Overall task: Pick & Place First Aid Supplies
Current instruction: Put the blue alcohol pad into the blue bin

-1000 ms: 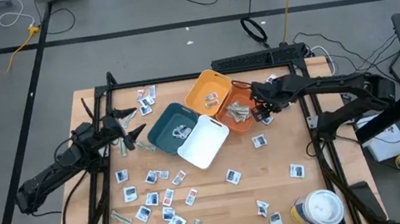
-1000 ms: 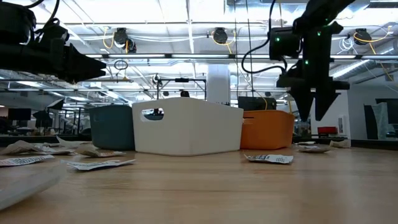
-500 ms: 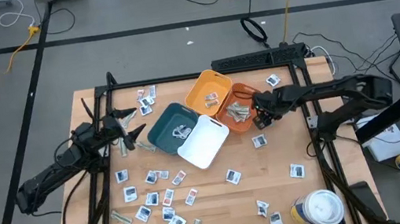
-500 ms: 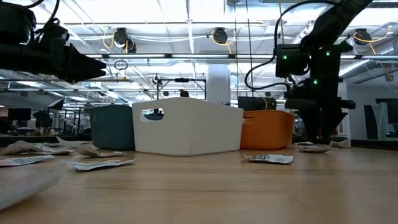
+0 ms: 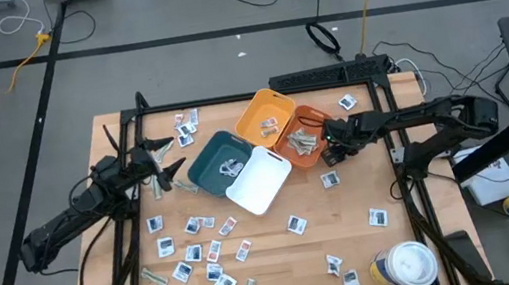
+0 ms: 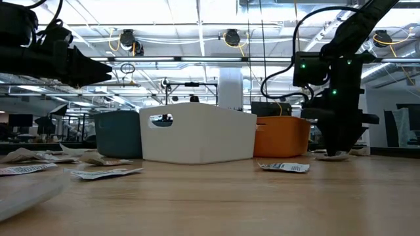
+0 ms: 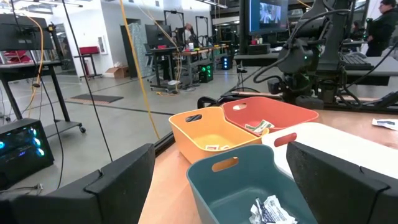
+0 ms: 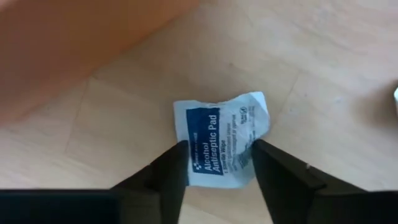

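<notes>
Wipe being grasped

The right gripper [image 8: 214, 163] is lowered astride a wipe [image 8: 222, 148] (beside the orange bin [image 8: 74, 50]), jaws not yet clenched, for lifting.

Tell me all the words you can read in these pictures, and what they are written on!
"Alcohol Antiseptic Pad": on the white packet with a blue panel, lying on the table between the right pincer's fingers.
The smaller print beside it on that packet: too blurred to read.
Other packets on the table: marks too small to read.
The screen in the room behind: nothing readable.
</notes>
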You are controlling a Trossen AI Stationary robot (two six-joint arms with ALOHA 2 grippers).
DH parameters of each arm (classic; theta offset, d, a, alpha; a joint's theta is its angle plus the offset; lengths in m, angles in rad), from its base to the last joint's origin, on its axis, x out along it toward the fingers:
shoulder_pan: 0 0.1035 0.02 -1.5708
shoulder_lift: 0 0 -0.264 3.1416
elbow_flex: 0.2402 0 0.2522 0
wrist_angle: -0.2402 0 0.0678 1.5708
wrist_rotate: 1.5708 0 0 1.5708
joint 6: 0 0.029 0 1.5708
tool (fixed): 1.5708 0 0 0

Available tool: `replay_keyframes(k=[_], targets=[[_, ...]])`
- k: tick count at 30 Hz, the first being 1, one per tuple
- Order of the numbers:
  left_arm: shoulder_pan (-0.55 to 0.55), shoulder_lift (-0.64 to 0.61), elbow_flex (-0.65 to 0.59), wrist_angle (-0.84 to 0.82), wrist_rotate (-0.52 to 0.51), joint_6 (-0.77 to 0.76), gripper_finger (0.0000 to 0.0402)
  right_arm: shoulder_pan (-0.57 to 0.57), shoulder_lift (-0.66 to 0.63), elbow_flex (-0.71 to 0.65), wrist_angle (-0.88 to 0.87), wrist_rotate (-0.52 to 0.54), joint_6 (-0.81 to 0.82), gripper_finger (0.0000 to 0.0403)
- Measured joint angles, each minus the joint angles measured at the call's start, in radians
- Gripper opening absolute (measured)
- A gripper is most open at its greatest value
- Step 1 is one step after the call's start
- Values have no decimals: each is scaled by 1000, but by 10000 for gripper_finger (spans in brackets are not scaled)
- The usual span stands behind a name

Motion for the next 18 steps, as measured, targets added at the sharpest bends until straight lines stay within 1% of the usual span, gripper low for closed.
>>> replay_keyframes(k=[8,11,13,16,18], targets=[[0,0,0,0,0,0,367,2,-5,4,-17,-18,5,53],[0,0,0,1,0,0,367,2,-13,20,-40,-28,-25,14],[0,0,0,1,0,0,367,3,-24,43,-75,-36,-58,5],[0,0,0,1,0,0,367,3,-37,97,-143,-28,-97,11],[0,0,0,1,0,0,367,3,-37,141,-226,-26,-137,11]])
